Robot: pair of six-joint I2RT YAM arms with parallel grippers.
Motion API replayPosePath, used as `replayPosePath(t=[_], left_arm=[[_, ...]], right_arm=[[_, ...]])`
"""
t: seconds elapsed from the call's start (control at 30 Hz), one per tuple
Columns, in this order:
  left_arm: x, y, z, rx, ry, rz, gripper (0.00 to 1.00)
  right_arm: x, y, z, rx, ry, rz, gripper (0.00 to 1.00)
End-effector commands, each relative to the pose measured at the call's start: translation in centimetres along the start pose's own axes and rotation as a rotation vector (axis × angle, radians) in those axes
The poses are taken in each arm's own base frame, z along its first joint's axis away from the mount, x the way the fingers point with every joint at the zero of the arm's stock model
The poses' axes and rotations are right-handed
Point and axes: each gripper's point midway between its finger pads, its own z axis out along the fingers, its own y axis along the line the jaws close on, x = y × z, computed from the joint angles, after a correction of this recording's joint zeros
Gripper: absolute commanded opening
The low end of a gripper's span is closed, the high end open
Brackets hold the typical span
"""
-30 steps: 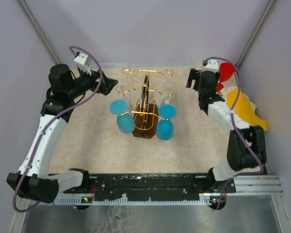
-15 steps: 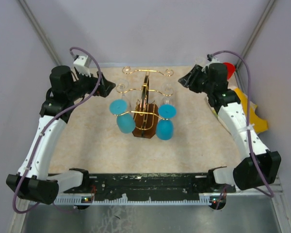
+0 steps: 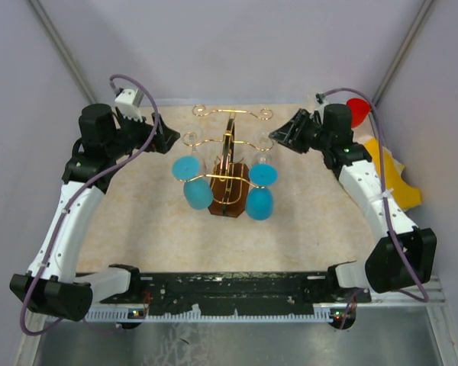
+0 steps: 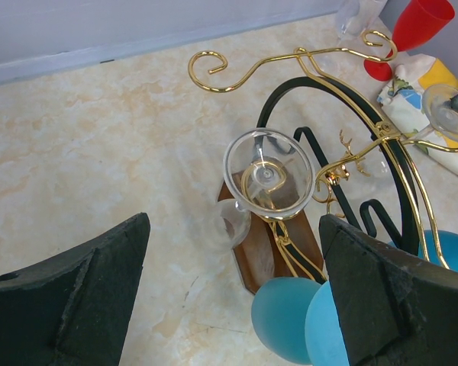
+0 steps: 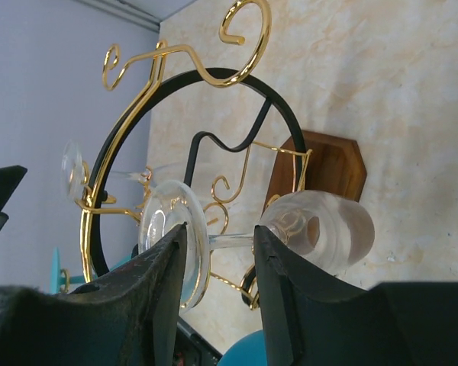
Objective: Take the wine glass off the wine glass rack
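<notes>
- The wine glass (image 5: 320, 229) is clear and hangs bowl down from a gold arm on the right side of the wine glass rack (image 3: 229, 164), not yet lifted off.
- The rack stands on its dark wooden base in the middle of the table (image 3: 137, 221), a little closer to the far edge than to the near one.
- The right gripper (image 5: 220, 248) is at the glass's stem. Its fingers (image 5: 153, 305) are a narrow gap apart with the stem lying between them. Whether they touch the stem cannot be told.
- A second clear glass (image 4: 269, 174) hangs from the matching arm on the rack's left side.
- The left gripper (image 4: 235, 229) hovers just beside that glass on the left, its jaws spread wide and holding nothing.
- Two blue glasses (image 3: 198, 191) hang from the lower tier, one on each side of the base.
- A red glass (image 3: 357, 111) stands at the far right corner of the table.
- A yellow cloth (image 3: 389, 175) lies bunched along the right edge.
- The table top is beige with a pale marbled pattern.
- A black rail (image 3: 229, 286) runs along the near edge, with both arm bases bolted to it.
- Plain pale lilac walls (image 3: 229, 46) close in the far, left and right sides, with a thin metal post slanting up at each far corner.
</notes>
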Motion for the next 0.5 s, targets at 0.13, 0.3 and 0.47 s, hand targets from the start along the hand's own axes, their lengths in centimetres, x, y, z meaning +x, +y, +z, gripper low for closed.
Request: replayPosePath(t=[0.13,0.3,0.47], left_arm=[[-1.9,-0.2,-1.2,-0.015,-0.052,0.012,0.97],[-1.7,-0.2,-1.1,-0.014,-0.048,0.005,0.97],[-1.6,-0.1,-1.0,-0.016,-0.046,0.001,0.97]], right_arm=[[-0.4,3.6,-1.6,-0.143,-0.023,-0.028,0.29],[-0.1,4.2,-2.0,-0.172,-0.008,-0.033,0.19],[-0.2,4.8,-2.3,-0.197,-0.008,-0.04,0.0]])
